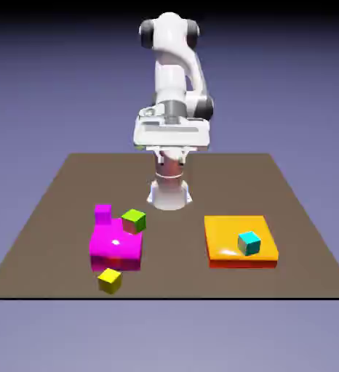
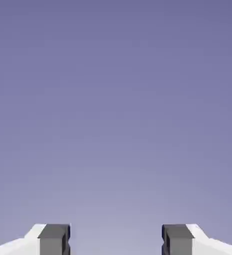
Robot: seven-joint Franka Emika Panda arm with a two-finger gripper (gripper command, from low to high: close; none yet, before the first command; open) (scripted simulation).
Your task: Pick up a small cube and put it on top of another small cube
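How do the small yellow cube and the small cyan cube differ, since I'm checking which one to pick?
The small plain yellow cube sits on the brown tabletop, while the small cyan cube sits on the flat orange block. The yellow cube lies toward the exterior view's left, the cyan cube toward its right. Both are small and plain.

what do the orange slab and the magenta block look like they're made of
Orange slab: probably glossy plastic, given the bright highlight on its smooth top, though painted material could look alike. Magenta block: also shiny, perhaps plastic, with a whitish glint on its rounded-looking upper surface.
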